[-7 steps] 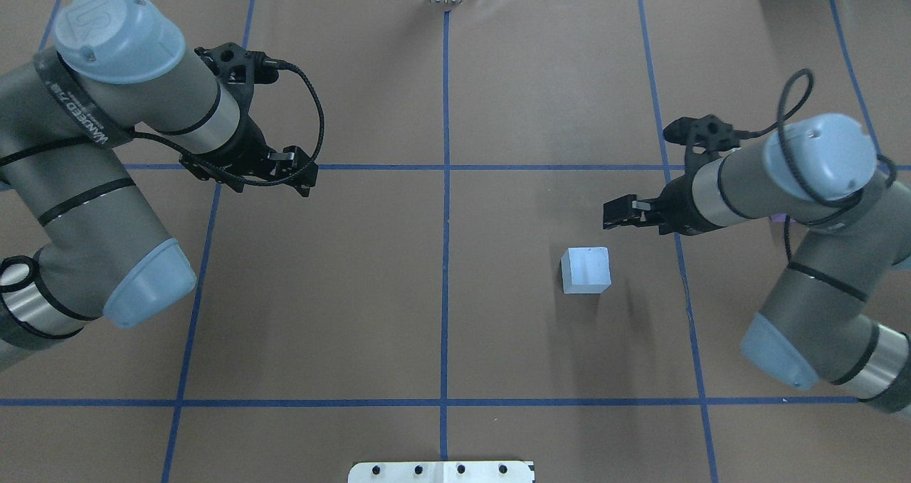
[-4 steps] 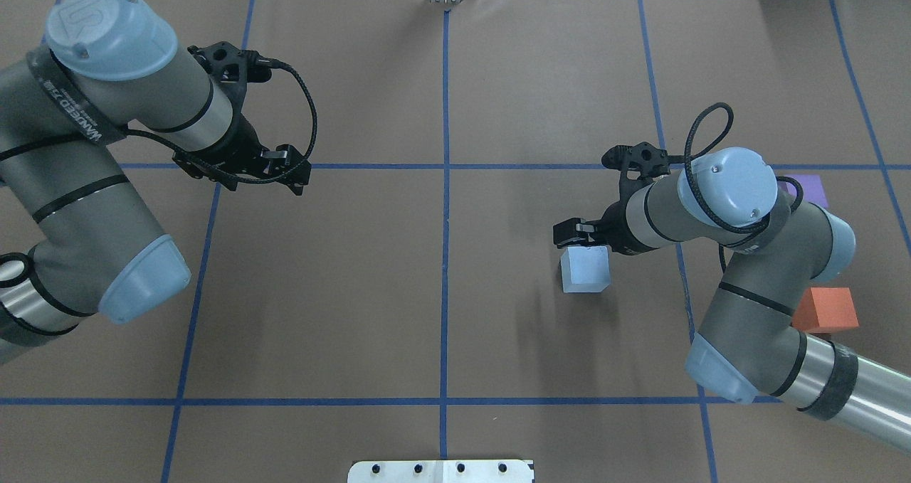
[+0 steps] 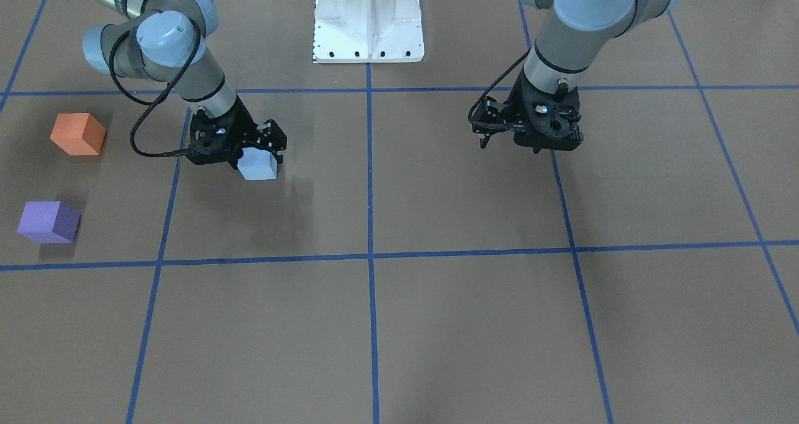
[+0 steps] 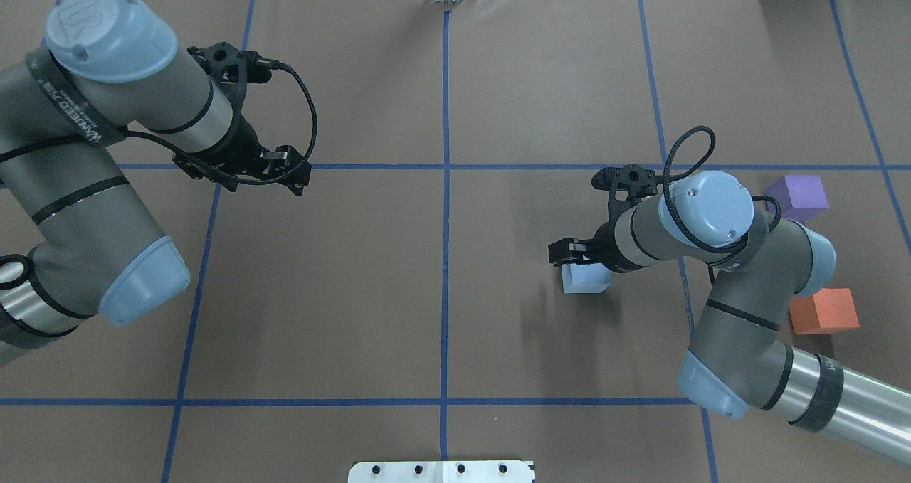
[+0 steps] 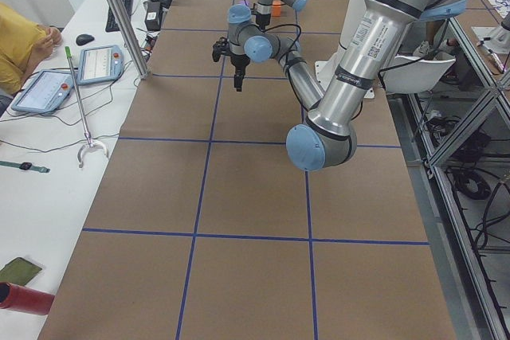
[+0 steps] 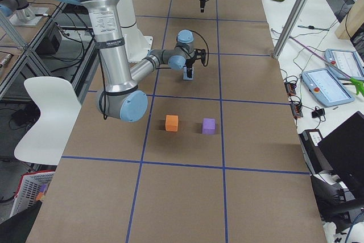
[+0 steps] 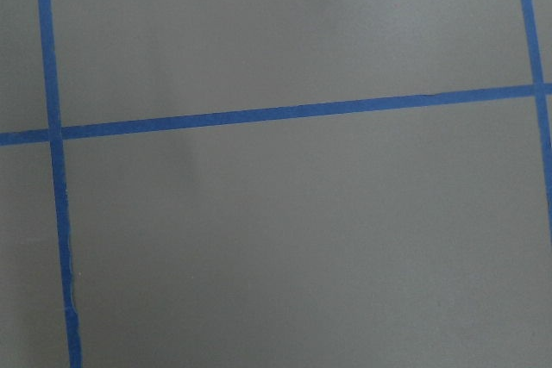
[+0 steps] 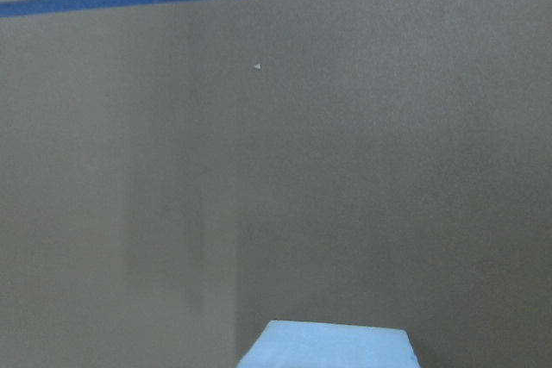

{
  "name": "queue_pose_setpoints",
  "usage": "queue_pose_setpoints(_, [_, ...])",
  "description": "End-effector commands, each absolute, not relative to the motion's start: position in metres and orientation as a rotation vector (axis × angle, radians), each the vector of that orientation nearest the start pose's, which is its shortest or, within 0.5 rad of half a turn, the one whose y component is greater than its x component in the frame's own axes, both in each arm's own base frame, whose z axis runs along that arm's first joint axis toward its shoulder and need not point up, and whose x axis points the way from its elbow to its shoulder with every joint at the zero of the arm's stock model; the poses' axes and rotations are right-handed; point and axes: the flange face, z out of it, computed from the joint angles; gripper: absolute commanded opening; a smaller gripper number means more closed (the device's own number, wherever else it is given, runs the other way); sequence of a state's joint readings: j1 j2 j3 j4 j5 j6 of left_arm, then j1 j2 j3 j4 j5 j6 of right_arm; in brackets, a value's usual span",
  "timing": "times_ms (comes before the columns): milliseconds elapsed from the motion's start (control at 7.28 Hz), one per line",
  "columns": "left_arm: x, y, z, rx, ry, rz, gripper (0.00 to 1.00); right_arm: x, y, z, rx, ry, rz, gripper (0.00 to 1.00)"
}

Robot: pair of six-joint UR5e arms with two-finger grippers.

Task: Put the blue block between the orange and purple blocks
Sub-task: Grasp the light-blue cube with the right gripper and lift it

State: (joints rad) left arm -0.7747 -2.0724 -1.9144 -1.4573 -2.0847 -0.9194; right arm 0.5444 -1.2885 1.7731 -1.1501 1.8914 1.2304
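The pale blue block (image 4: 586, 282) lies right of the table's centre; it also shows in the front view (image 3: 258, 168) and at the bottom edge of the right wrist view (image 8: 328, 346). My right gripper (image 4: 574, 261) is low over it, open, with its fingers down around the block's upper part (image 3: 259, 155). The purple block (image 4: 804, 194) and the orange block (image 4: 825, 311) sit apart at the far right, with a gap between them. My left gripper (image 4: 293, 176) hangs open and empty above the left half of the table.
Blue tape lines (image 4: 445, 255) grid the brown table. The white robot base plate (image 3: 368, 30) stands at the robot's side. A metal pole (image 5: 119, 17) and tablets stand on the side bench beyond the far edge.
My right arm has swung left and down, from beside the blue block to over it. The purple and orange blocks have come into view. My left arm has barely moved.
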Motion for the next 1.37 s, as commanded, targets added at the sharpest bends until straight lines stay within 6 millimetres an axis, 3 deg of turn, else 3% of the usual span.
queue_pose_setpoints(0, [0.367, -0.477, 0.24, 0.096, 0.861, 0.07, 1.0, -0.47, -0.396, 0.378, 0.107, -0.92, 0.024, 0.97])
queue_pose_setpoints(137, [0.367, -0.477, 0.24, 0.094, 0.861, 0.067, 1.0, -0.477, -0.391, 0.381, 0.101, -0.914, 0.015, 0.95])
queue_pose_setpoints(275, [0.367, -0.477, 0.24, 0.095, 0.861, 0.069, 1.0, -0.477, -0.39, 0.381, 0.103, -0.915, 0.014, 0.81])
queue_pose_setpoints(412, [0.367, -0.477, 0.24, 0.093, 0.861, 0.064, 1.0, -0.477, -0.391, 0.38, 0.101, -0.915, 0.018, 0.24])
queue_pose_setpoints(550, [0.369, -0.476, 0.239, 0.09, 0.863, 0.062, 1.0, -0.472, -0.391, 0.375, 0.1, -0.928, 0.015, 0.0])
queue_pose_setpoints(687, [0.368, -0.476, 0.239, 0.09, 0.863, 0.062, 1.0, -0.433, -0.401, 0.354, 0.116, -0.969, 0.042, 0.0])
queue_pose_setpoints(824, [0.369, -0.476, 0.24, 0.09, 0.861, 0.063, 1.0, -0.348, -0.423, 0.358, 0.039, -0.977, 0.11, 0.0])
queue_pose_setpoints(962, [0.369, -0.476, 0.237, 0.088, 0.866, 0.055, 1.0, -0.283, -0.439, 0.39, 0.016, -0.973, 0.121, 0.0])
queue_pose_setpoints(1099, [0.369, -0.475, 0.235, 0.081, 0.87, 0.034, 1.0, -0.226, -0.432, 0.46, 0.059, -0.894, 0.031, 0.0])
queue_pose_setpoints(1237, [0.369, -0.475, 0.233, 0.082, 0.874, 0.031, 1.0, -0.188, -0.427, 0.506, 0.057, -0.837, 0.022, 0.0])
